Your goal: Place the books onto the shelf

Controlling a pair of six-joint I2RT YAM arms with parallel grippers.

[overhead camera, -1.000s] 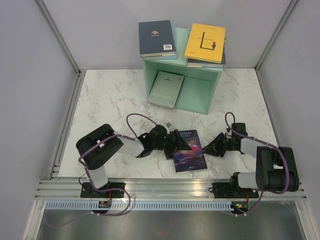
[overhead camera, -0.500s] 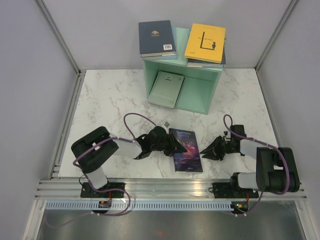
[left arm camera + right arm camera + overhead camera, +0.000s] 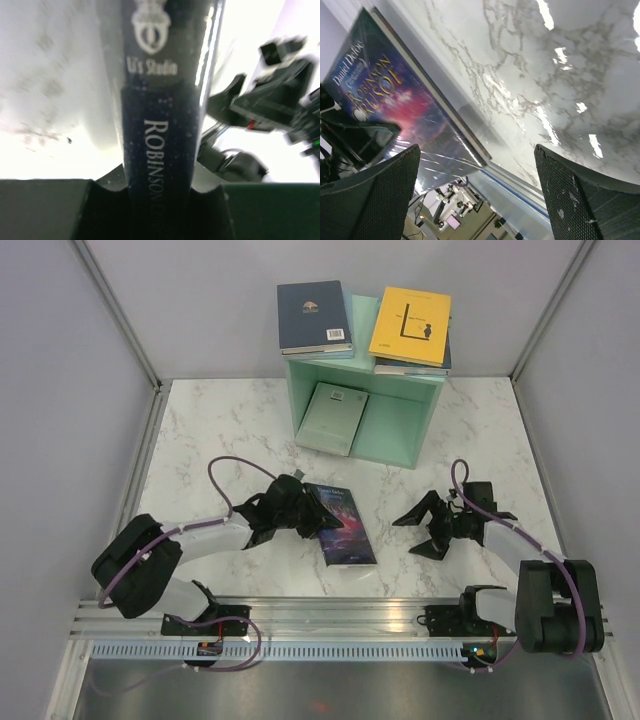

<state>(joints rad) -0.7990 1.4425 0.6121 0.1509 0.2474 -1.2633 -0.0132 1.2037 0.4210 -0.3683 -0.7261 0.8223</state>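
- Left claw [image 3: 312,515]: clamped on the spine edge of the dark galaxy book [image 3: 345,528]. In the left wrist view, spine running straight out between the two fingers, with the lettering "ROBINSON" readable.
- Dark galaxy book: cover up, reaching from the left claw toward the right claw. Resting on the tabletop [image 3: 220,430] or raised off it: cannot tell.
- Right claw [image 3: 418,535]: jaws wide apart, gripping nothing. Near the book's free long edge, not touching it, with bare marble between.
- In the right wrist view: book cover ahead of the open fingers [image 3: 375,200], toward the left-hand one, in contact with neither.
- Shelf [image 3: 395,428]: well beyond both claws, open front turned toward them.
- Pale green book [image 3: 335,418]: inside the shelf, in the half nearer the left claw.
- Navy book [image 3: 314,315]: on top of the shelf, on the left claw's side.
- Yellow book [image 3: 411,325]: on top of the shelf, on the right claw's side, stacked on a darker book.
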